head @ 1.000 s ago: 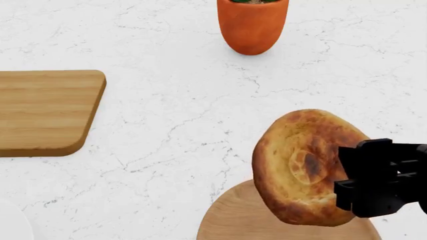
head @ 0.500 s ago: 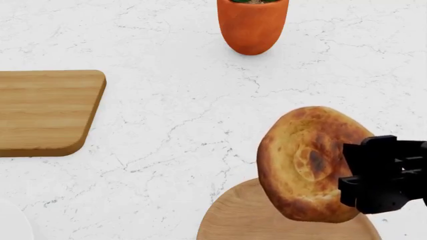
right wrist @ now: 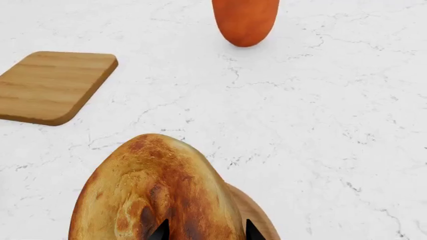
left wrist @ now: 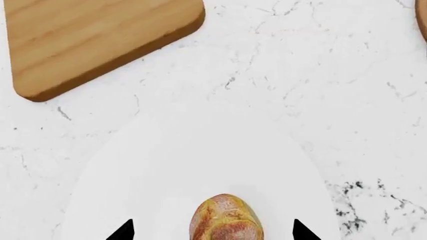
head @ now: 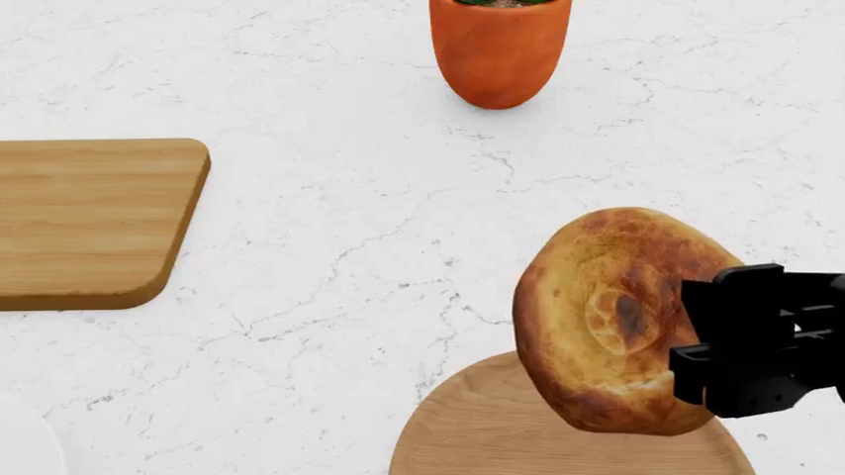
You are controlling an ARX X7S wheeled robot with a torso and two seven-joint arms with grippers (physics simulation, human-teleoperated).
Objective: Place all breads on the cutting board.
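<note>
Golden-brown and toast-spotted, a round bread (head: 610,317) is held tilted up on edge, its dimpled face turned toward the robot's left, clamped at its right rim by the right gripper (head: 687,341). It hangs clear of the round wooden plate (head: 462,435) seen directly beneath it. The cutting board (head: 93,223) lies well apart to the left, bare, with open marble between; in the right wrist view it (right wrist: 57,85) shows far beyond the bread (right wrist: 157,195). The carry is judged to run leftward across the table, and the right arm is the one already loaded.

A second bread (left wrist: 227,220) is seen in the left wrist view, lying on a white plate (left wrist: 133,175) between the tips of the left gripper (left wrist: 213,231), which stand wide on either side without touching it. The board's corner (left wrist: 100,40) lies past the plate in that view, so the left arm is judged the nearer one to the board.

The white marble tabletop (head: 370,228) is veined with grey. An orange pot (head: 500,49) stands at the far side, away from the leftward path.
</note>
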